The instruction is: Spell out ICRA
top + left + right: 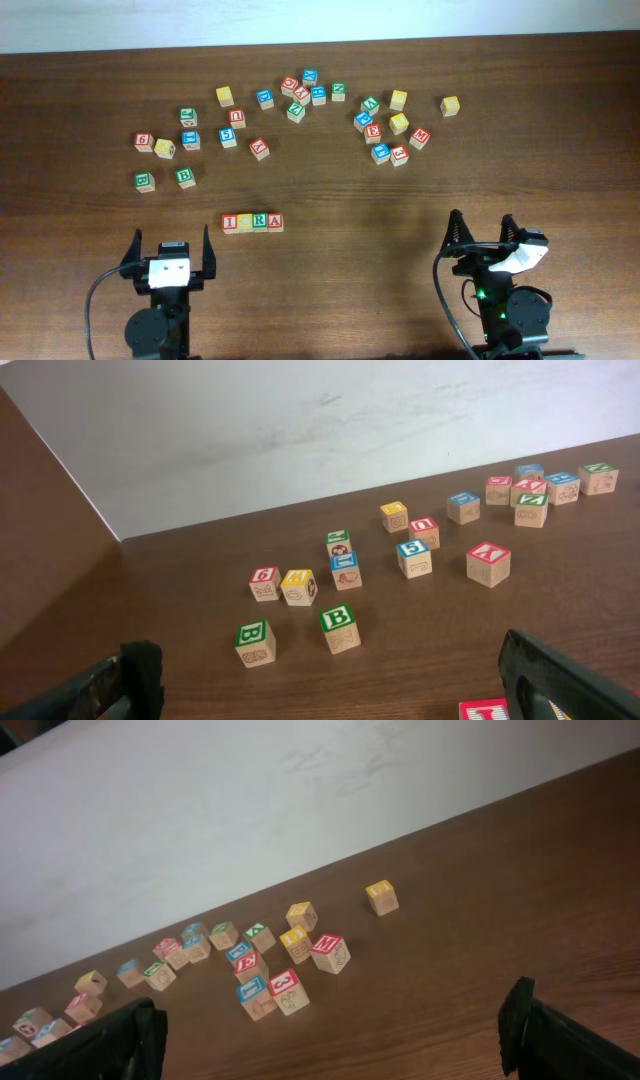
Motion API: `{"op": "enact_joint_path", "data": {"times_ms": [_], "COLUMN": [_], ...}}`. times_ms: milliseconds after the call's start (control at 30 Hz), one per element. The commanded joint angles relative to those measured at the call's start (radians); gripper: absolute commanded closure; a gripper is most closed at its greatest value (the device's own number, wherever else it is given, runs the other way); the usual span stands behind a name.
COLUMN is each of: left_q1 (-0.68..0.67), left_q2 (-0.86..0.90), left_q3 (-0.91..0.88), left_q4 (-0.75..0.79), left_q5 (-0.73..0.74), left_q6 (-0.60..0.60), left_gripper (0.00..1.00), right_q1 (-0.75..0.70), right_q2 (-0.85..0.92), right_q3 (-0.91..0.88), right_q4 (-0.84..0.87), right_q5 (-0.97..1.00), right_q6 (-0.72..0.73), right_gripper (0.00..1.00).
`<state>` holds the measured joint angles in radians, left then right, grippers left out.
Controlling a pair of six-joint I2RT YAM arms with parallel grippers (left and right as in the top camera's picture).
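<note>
The word looked finished. The four lettered cubes sat in one straight row on the desk [330,290], near the middle of its depth and just ahead of the left arm. They read, left to right, the red I cube [230,222], the yellow C cube [245,222], the green R cube [260,221] and the red A cube [275,221]. Each touched its neighbour or very nearly did, and all the faces pointed up.

The left fingers [207,250] were spread wide with nothing between them, parked just behind the row's left end and clear of it. The right fingers [453,232] were likewise released and empty, well apart from the row on the other side of the desk.

The spare cubes [300,95] lay scattered farther back, among them two green B cubes [184,177], none near the word.

By my reading the placing work was over and only a check remained. Any next move would call for restraint: keeping both arms back so a finger did not clip the row. At most, the spacing could be nudged if the C and R cubes turned out uneven, which the overhead view was too small to settle.
</note>
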<state>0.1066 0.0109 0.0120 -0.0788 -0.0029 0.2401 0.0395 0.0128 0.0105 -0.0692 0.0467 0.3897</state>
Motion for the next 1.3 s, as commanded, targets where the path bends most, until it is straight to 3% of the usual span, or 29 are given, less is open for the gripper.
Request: {"op": "enact_joint_path", "data": {"times_ms": [0,100,200,1267], "left_q1": [-0.003,-0.003,-0.003,-0.003], "left_q2": [-0.005,-0.005,-0.005,-0.005], "left_q3": [-0.003,-0.003,-0.003,-0.003], "left_q4": [-0.004,-0.004,-0.004,-0.004], "left_q5": [0.015,0.015,0.015,0.015], "left_q6": [0.008,0.008,0.008,0.008], "left_gripper": [0.01,0.01,0.01,0.01], "right_q1": [-0.007,-0.007,-0.007,-0.007], "right_q2": [-0.009,-0.009,-0.009,0.008], "right_q3": [-0.005,-0.005,-0.005,-0.005], "right_q4": [-0.010,-0.010,-0.010,-0.010], "right_q5": [-0.016,-0.016,-0.015,-0.016], "right_q6": [-0.140,-0.366,-0.491,-0.490], "right_gripper": [0.02,0.02,0.02,0.02]}}
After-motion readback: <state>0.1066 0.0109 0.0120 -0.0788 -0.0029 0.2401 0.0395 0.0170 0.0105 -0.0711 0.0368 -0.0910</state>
